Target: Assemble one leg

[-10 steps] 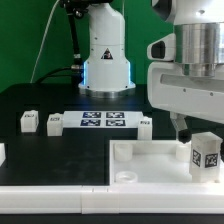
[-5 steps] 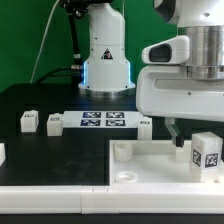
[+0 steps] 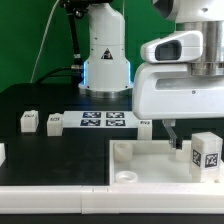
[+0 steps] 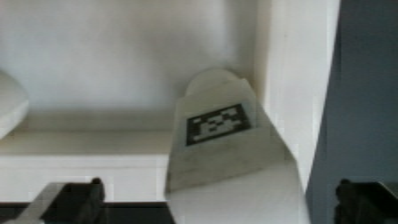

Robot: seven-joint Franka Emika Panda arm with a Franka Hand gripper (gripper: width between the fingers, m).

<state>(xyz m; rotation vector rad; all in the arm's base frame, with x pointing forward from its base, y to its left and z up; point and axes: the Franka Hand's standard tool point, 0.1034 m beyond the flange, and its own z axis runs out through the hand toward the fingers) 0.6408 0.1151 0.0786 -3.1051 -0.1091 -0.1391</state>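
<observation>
Standing upright at the exterior view's right edge, the leg (image 3: 207, 153) rests on the large white tray-like piece (image 3: 150, 160), its black-and-white marker tag facing the camera. The pincer (image 3: 178, 136) hangs over it in the exterior view, and only one dark fingertip shows there, so that view does not settle the grip.

In the wrist view the leg (image 4: 228, 140) rises between the two dark fingers (image 4: 57, 200), which stand well apart with open space on either side of the block; the jaws are spread and touch nothing. The tag on the leg shows clearly there, against the pale wall of the tray-like piece (image 4: 125, 60).

Farther back on the black surface (image 3: 40, 100), three more small white blocks lie loose: one (image 3: 29, 121) at the exterior view's left, a second (image 3: 54, 123) near it, and a third (image 3: 145, 124) showing just below the arm's white housing. The marker board (image 3: 102, 121) lies flat between the second and third blocks. The robot's white base (image 3: 105, 50) stands behind it.
</observation>
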